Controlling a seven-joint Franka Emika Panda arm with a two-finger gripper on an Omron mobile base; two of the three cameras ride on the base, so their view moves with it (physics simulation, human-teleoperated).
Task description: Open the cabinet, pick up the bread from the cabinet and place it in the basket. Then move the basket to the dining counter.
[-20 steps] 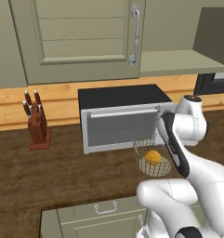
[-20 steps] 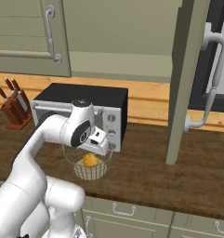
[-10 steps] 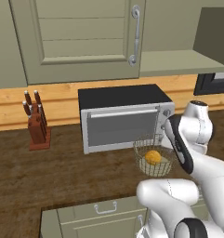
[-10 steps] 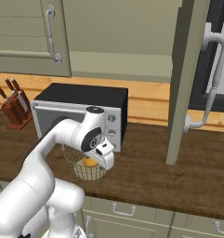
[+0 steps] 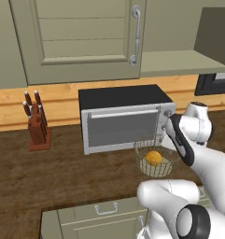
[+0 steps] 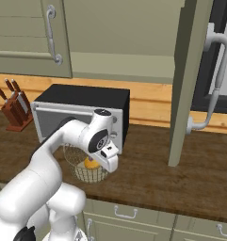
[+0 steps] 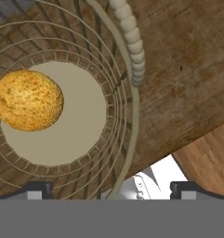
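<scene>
End effector (image 7: 111,188) open above basket (image 7: 132,107) rim; bread (image 7: 28,100) inside

Bare tabletop (image 6: 190,176) lies open right of the basket (image 5: 157,157) — toaster oven (image 5: 125,117) stands just behind it, the open cabinet door (image 6: 188,80) hangs farther right, knife block (image 5: 37,126) well apart left.

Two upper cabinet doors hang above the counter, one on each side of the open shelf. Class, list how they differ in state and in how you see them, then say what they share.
The left cabinet door is shut, flat against its cabinet; the right cabinet door is swung open. The left one shows its recessed panels face on; the right one is seen nearly edge on. Both are sage green with silver bar handles.
</scene>
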